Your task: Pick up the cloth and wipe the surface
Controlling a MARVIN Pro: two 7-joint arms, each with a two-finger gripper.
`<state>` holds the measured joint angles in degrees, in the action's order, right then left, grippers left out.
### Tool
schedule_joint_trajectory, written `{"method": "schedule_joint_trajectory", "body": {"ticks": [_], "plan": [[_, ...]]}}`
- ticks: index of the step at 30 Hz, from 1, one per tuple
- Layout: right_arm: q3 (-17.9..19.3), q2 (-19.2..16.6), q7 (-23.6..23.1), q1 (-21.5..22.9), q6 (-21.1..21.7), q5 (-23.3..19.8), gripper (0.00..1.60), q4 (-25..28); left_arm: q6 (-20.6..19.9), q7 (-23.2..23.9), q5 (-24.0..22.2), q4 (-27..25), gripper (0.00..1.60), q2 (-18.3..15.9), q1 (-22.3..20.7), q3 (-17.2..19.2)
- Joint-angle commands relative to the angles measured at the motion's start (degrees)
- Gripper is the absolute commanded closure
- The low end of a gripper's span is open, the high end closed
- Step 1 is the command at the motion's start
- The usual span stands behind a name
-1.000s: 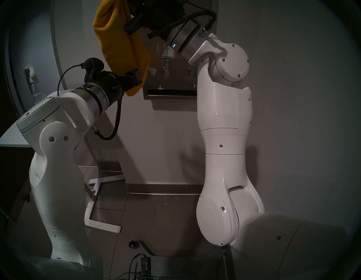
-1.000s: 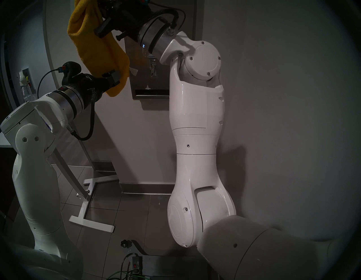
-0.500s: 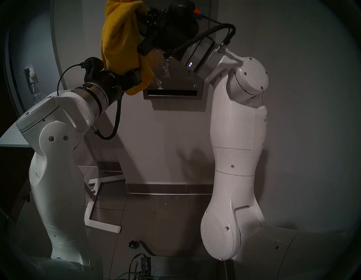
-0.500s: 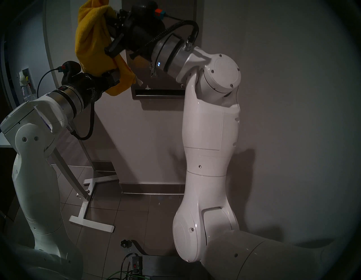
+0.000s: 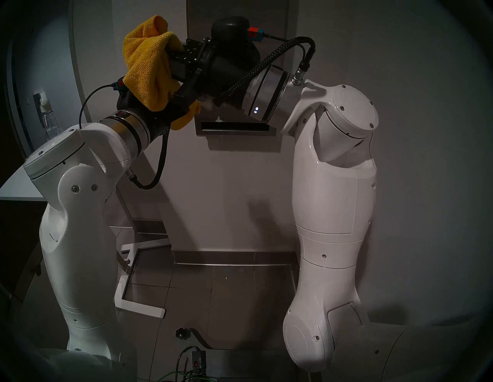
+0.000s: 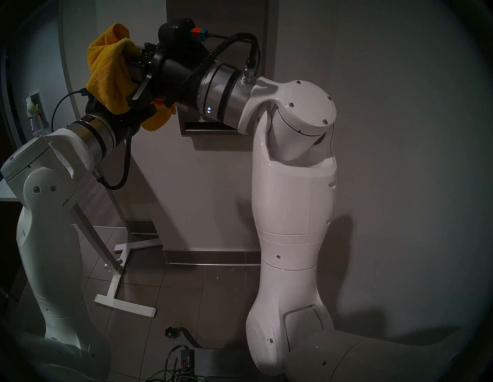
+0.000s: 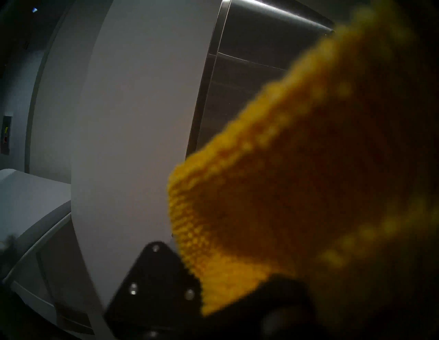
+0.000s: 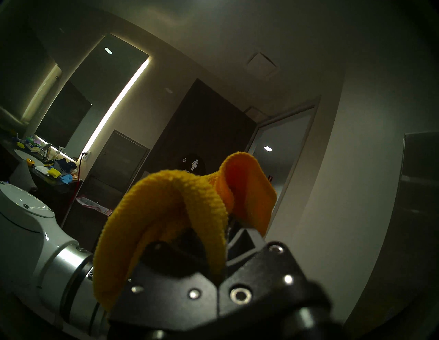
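Before brushed steel dispenser front (image 5: 237, 10), nubby mustard cloth (image 5: 149, 72) – bunched, pinched by both arms' jaws.

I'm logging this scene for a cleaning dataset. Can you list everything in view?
cloth: one, mustard yellow, bunched between both tools.
dispenser front: one, brushed steel, on the wall behind the tools, dark slot at its bottom.
table: one, white, far left, its frame foot on the floor.
water bottle: one, clear, on the table's far side.
left tool: black, shut on the cloth's lower end.
right tool: black, shut on the cloth's upper part.
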<state>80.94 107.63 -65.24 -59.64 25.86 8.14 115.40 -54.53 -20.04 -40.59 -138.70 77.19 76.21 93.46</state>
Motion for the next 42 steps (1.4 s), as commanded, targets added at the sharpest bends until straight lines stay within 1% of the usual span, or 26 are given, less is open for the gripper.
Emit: {"method": "schedule_joint_trajectory", "body": {"ticks": [1,2,3,4,5,6,15,21,26,29,31,32,35,36,38,39,41,42], "plan": [[-1.3,-0.1,3.7,0.2,4.2,1.7,1.53,3.5,2.1,0.4,2.5,-1.3,1.6,-2.6,-2.3,-0.9],[-1.3,-0.1,3.7,0.2,4.2,1.7,1.53,3.5,2.1,0.4,2.5,-1.3,1.6,-2.6,-2.3,-0.9],[-1.5,-0.2,4.2,0.1,4.2,2.1,1.2,3.5,2.2,0.4,2.7,-1.3,1.6,-2.8,-2.3,-0.9],[-1.6,-0.4,5.1,-0.1,3.8,2.6,1.19,3.5,2.4,0.5,2.9,-1.3,1.6,-3.0,-2.1,-0.6],[-1.3,-0.5,6.6,-0.2,4.1,2.2,0.97,3.0,2.5,0.6,3.1,-1.3,1.6,-3.2,-2.1,-0.3],[-1.2,-0.5,7.6,-0.3,3.9,2.4,0.0,2.7,2.6,0.8,3.3,-1.3,1.6,-3.5,-2.0,-0.1],[-2.5,-1.1,10.9,-0.7,4.8,2.1,0.0,3.3,3.7,2.2,4.2,-1.3,1.6,-5.2,-1.8,1.6],[-3.1,-1.4,12.5,-1.0,5.0,1.6,0.0,3.6,4.1,3.4,4.8,-1.3,1.6,-6.7,-1.6,3.8],[-3.5,-1.6,13.8,-1.3,5.1,1.0,0.0,3.9,4.2,4.4,5.6,-1.3,1.6,-8.3,-0.7,5.1],[-3.7,-1.8,14.4,-1.5,5.0,0.7,0.0,4.0,4.3,4.9,5.9,-1.3,1.6,-8.7,-0.1,5.6],[-3.9,-1.9,14.9,-1.6,5.0,0.4,0.0,4.0,4.4,4.7,6.5,-1.3,1.6,-9.2,0.4,6.2],[-4.0,-2.0,15.4,-1.6,4.9,0.1,0.0,4.1,4.4,4.0,7.7,-1.3,1.6,-9.7,1.1,6.8],[-4.2,-2.1,15.9,-1.8,4.8,-0.2,0.0,4.2,4.6,2.7,8.9,-1.3,1.6,-9.4,1.9,7.8],[-4.2,-2.1,15.9,-1.8,4.8,-0.1,0.0,4.2,5.8,2.3,10.6,-0.8,1.6,-10.5,1.3,7.5],[-4.2,-2.1,16.1,-1.9,4.8,-0.2,0.0,4.2,6.8,1.4,11.5,2.2,1.6,-10.1,-0.4,7.7],[-4.2,-2.1,16.1,-1.9,4.7,-0.2,0.0,4.2,7.4,1.4,12.3,3.4,1.6,-11.0,-1.0,7.5],[-4.3,-2.1,16.1,-1.9,4.7,-0.3,0.0,4.2,8.2,0.8,13.0,6.2,1.6,-10.8,-3.4,7.4],[-4.3,-2.1,16.1,-1.9,4.7,-0.3,0.0,4.2,8.9,0.8,13.7,7.5,1.6,-11.8,-4.4,7.1]]}}
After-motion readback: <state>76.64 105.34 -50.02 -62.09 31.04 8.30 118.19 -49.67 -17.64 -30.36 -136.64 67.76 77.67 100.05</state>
